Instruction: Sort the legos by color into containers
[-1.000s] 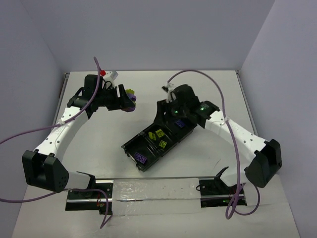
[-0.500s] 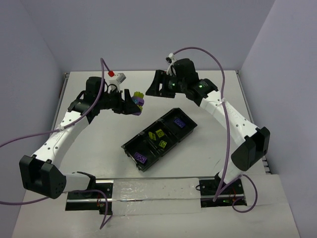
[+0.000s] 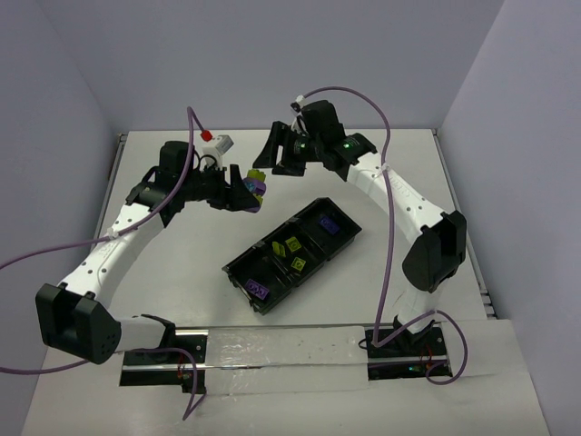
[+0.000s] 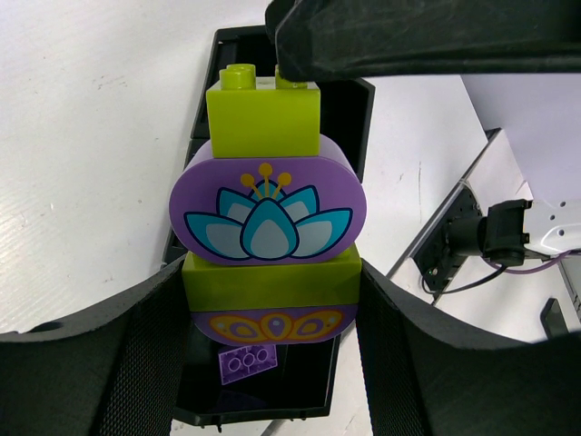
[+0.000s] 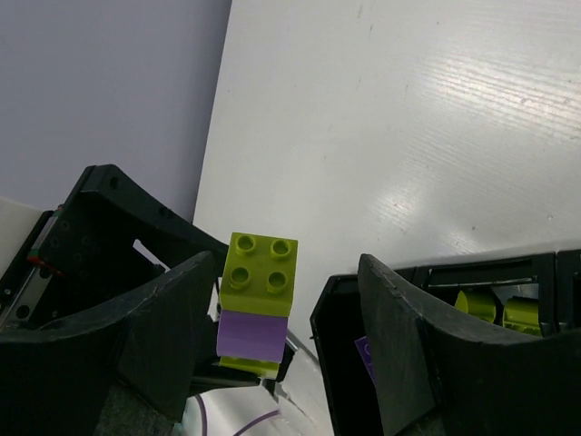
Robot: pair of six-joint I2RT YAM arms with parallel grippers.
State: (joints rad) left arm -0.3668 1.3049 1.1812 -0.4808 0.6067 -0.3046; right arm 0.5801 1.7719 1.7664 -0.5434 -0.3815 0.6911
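Lego stack [image 4: 265, 209] in left end effector [image 3: 247, 189], studs toward right end effector [image 3: 274, 159]

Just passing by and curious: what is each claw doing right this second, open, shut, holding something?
Left gripper: shut on the stacked lego block.
Right gripper: open, holding nothing.

This was a robotics lab test cell. A white table [image 3: 182, 282] stood boxed in by plain, bare walls [image 3: 272, 54] at 9, 12 and 3 o'clock. Two white-and-black robot arms [image 3: 100, 254] were bolted to a metal rail [image 3: 281, 350] at 6 o'clock, and purple cables [image 3: 390, 254] looped loosely from them.
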